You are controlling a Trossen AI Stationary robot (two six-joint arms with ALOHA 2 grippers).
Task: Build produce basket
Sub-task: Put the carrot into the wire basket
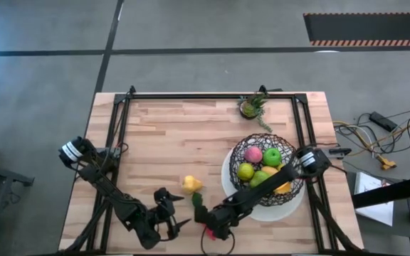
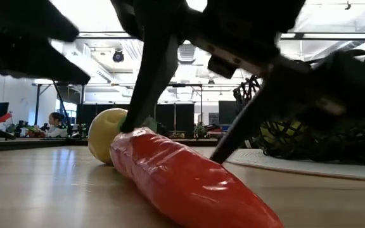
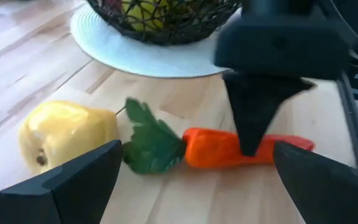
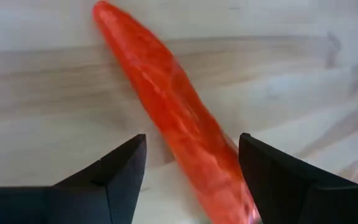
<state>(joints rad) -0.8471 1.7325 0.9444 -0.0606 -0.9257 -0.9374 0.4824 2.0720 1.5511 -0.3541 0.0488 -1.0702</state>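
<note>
The carrot is seen lying flat on the table, near its front edge, just beside the yellow pear and apart from the basket, which stands on a white plate and already holds several fruits. The right gripper is lowered over the carrot with fingers spread either side of the body, nothing yet grasped. The left gripper is parked nearby, fingers also released. The carrot is judged light, rigid and glossy, hence likely slippery; its taper may squeeze it out of the grip. A hold across the thicker mid-body is judged preferable to the narrow tip or leafy end.
</note>
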